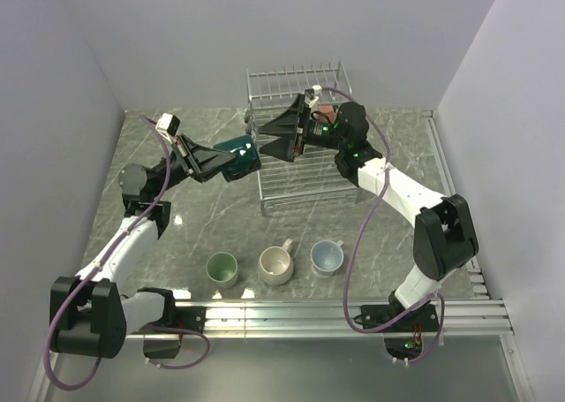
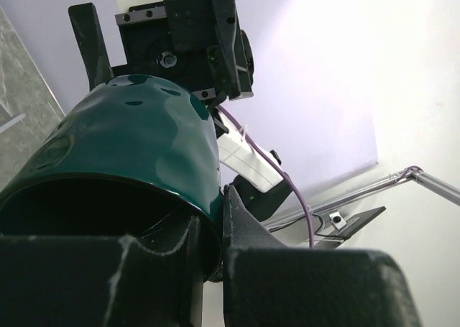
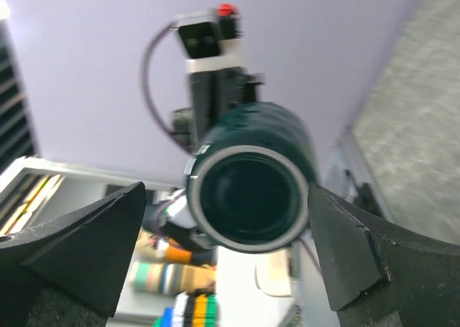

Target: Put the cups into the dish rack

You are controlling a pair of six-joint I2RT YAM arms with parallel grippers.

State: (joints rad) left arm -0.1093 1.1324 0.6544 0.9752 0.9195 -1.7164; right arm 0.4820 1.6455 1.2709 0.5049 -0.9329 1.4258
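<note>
My left gripper (image 1: 228, 162) is shut on the dark teal mug (image 1: 240, 156) and holds it in the air at the left edge of the dish rack (image 1: 291, 77). In the left wrist view one finger (image 2: 169, 269) is inside the mug (image 2: 136, 147) and the other is outside its wall. My right gripper (image 1: 262, 139) is open over the rack, its jaws pointing at the mug. In the right wrist view the mug's round end (image 3: 248, 190) sits between my spread fingers (image 3: 93, 248), not touched. The light green (image 1: 222, 268), beige (image 1: 276, 264) and pale blue-white (image 1: 327, 257) mugs stand in a row on the table. The tall cream mug is hidden.
A reddish-brown shape (image 1: 325, 112) shows in the rack behind my right wrist. The rack's upright tines stand along its back against the far wall. Purple cables hang from both arms. A metal rail (image 1: 353, 318) runs along the near table edge.
</note>
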